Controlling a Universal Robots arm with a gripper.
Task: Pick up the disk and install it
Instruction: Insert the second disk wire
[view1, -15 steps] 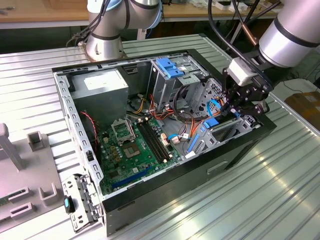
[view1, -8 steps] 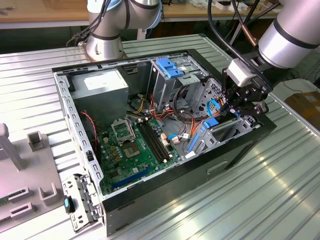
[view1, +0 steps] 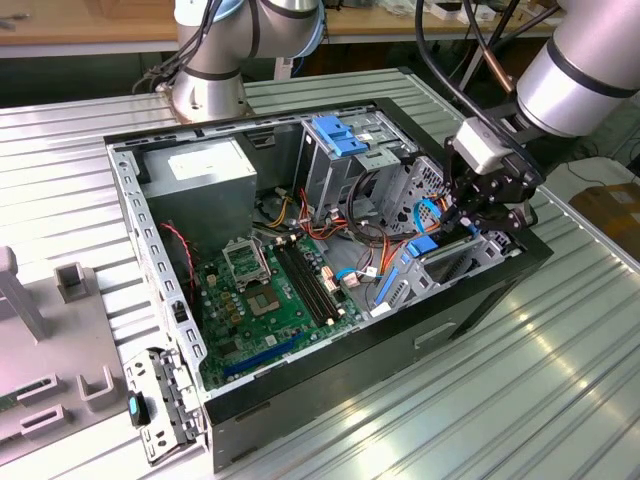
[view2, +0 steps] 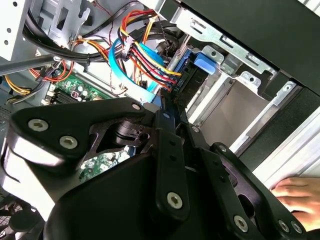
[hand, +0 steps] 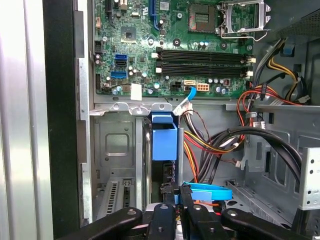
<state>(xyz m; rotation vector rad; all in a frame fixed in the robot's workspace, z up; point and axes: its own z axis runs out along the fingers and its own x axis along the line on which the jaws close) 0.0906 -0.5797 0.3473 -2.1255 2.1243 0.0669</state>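
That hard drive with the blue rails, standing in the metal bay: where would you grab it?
Probably by its thin end nearest the gripper, pinched across the two flat faces, coming in straight along the slot. The disk stands on edge between the metal bay walls, so that end seems the only reachable part.

I work in a robotics lab or electronics workshop. An open computer case (view1: 330, 270) with its green motherboard (view1: 275, 295) bared lies on a ribbed metal bench (view1: 520, 370). My arm's base (view1: 208, 85) is bolted on at the frame's top, wooden worktops (view1: 80, 20) run behind, and grey fixtures (view1: 75, 285) stand at left.
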